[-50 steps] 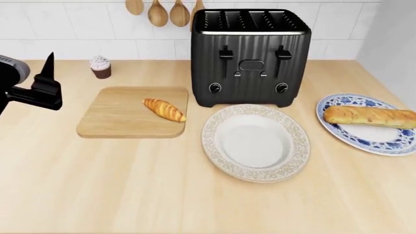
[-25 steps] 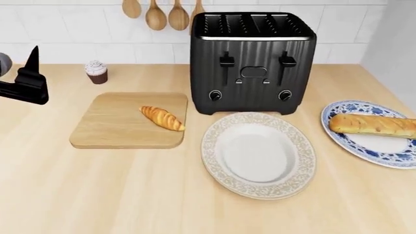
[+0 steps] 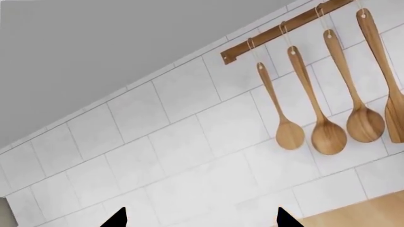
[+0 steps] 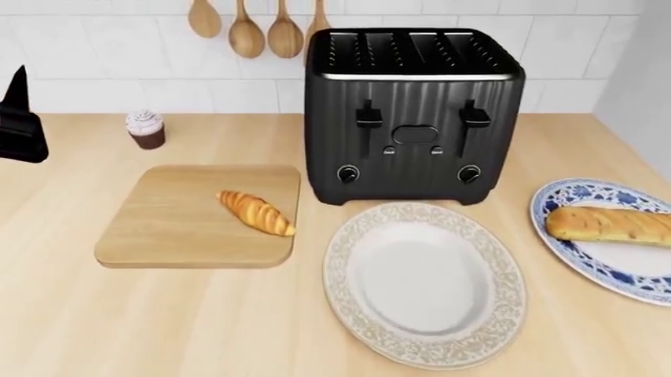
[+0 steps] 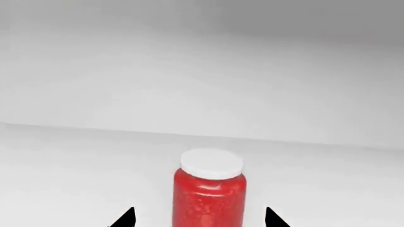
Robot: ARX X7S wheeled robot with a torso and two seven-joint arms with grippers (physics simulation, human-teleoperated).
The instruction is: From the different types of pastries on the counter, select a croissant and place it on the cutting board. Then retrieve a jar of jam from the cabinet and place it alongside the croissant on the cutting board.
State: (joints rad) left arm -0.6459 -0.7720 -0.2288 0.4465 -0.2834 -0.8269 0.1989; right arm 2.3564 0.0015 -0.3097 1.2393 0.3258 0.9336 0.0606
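Observation:
The croissant (image 4: pixel 257 214) lies on the cutting board (image 4: pixel 157 232), near its right side, on the counter (image 4: pixel 157 330). A cupcake (image 4: pixel 144 129) stands behind the board and a baguette-like loaf (image 4: pixel 610 225) rests on a blue plate at the right. My left gripper (image 4: pixel 19 118) shows at the far left edge, above the counter; in its wrist view it (image 3: pixel 200 221) is open and faces the tiled wall. The jar of jam (image 5: pixel 209 191), red with a white lid, stands upright on a white cabinet shelf. My right gripper (image 5: pixel 199 220) is open, one tip on each side of the jar, not touching it.
A black four-slot toaster (image 4: pixel 414 114) stands behind a round white patterned plate (image 4: pixel 425 283). The blue patterned plate (image 4: pixel 587 263) sits at the right edge. Wooden spoons (image 3: pixel 328 123) hang on the tiled wall. The right arm does not show in the head view.
The head view has shifted, so the counter items sit lower and look larger. My left gripper has drifted to the left edge of that view.

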